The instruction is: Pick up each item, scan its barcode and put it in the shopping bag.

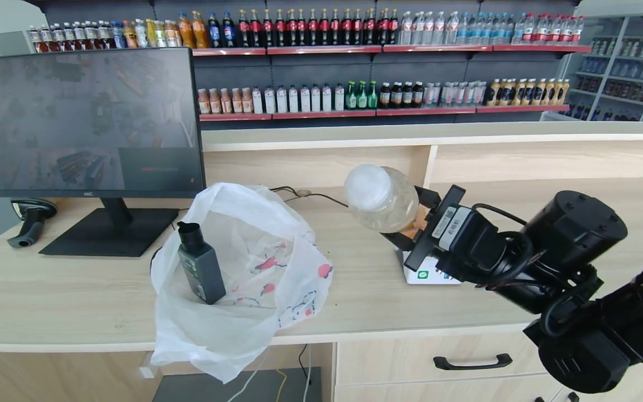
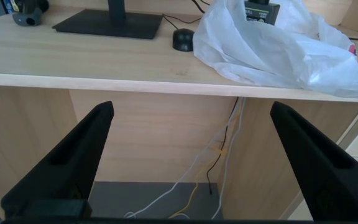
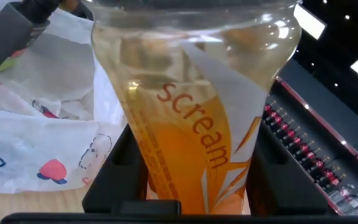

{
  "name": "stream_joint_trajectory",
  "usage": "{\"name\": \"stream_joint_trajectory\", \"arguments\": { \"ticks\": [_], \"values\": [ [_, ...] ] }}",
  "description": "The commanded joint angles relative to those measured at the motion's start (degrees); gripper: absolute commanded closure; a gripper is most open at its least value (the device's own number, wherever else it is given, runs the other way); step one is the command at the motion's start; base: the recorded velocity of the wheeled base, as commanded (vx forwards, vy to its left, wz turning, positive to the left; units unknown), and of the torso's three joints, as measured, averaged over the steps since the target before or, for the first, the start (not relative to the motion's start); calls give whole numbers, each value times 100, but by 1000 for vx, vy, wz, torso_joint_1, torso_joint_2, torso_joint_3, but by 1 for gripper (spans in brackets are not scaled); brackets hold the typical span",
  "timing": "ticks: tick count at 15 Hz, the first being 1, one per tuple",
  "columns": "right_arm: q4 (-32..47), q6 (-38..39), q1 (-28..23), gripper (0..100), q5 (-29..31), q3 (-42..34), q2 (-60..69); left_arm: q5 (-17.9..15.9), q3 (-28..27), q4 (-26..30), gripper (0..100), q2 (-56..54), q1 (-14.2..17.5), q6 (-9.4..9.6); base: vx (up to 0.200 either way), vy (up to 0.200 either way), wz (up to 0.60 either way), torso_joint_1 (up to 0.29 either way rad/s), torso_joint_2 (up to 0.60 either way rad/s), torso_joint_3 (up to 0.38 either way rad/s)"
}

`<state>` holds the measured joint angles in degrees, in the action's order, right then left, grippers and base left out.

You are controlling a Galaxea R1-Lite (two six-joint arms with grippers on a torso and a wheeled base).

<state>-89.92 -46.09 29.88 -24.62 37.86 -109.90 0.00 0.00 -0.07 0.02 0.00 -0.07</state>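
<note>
My right gripper (image 1: 411, 220) is shut on a clear plastic bottle (image 1: 383, 196) with an orange label (image 3: 194, 155), held on its side above the counter with its white cap turned toward me. It hangs over a small white barcode scanner (image 1: 427, 273) on the counter. To the left lies an open white shopping bag (image 1: 254, 268) with red prints, and a dark grey bottle (image 1: 200, 262) stands inside it. My left gripper (image 2: 191, 162) is open, in front of the counter, above its edge, with the shopping bag (image 2: 278, 43) beyond it.
A monitor (image 1: 84, 123) on a black stand occupies the counter's left. A black handheld scanner (image 1: 30, 220) rests beside it. A black puck (image 2: 183, 40) lies near the bag. Cables (image 2: 222, 155) hang under the counter. Drawers (image 1: 466, 363) sit below right. Shelves of drinks (image 1: 383, 33) line the back.
</note>
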Motion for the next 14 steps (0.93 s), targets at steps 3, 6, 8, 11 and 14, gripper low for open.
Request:
{"name": "stream_joint_trajectory", "arguments": {
  "ticks": [3,6,8,11,14],
  "values": [
    [-8,-277,-676,100,-324,37,-339,0,0,-1,0,-2,0,-1,0,0,0,0,0,0],
    [-8,-357,-1072,100,-693,309,-515,0,0,-1,0,-2,0,-1,0,0,0,0,0,0],
    [-8,-497,-1204,100,-895,353,-691,0,0,-1,0,-2,0,-1,0,0,0,0,0,0],
    [-8,-647,-1300,100,-1123,432,-858,0,0,-1,0,-2,0,-1,0,0,0,0,0,0],
    [-8,-655,-1344,100,-1150,538,-867,0,0,-1,0,-2,0,-1,0,0,0,0,0,0]
  ]
}}
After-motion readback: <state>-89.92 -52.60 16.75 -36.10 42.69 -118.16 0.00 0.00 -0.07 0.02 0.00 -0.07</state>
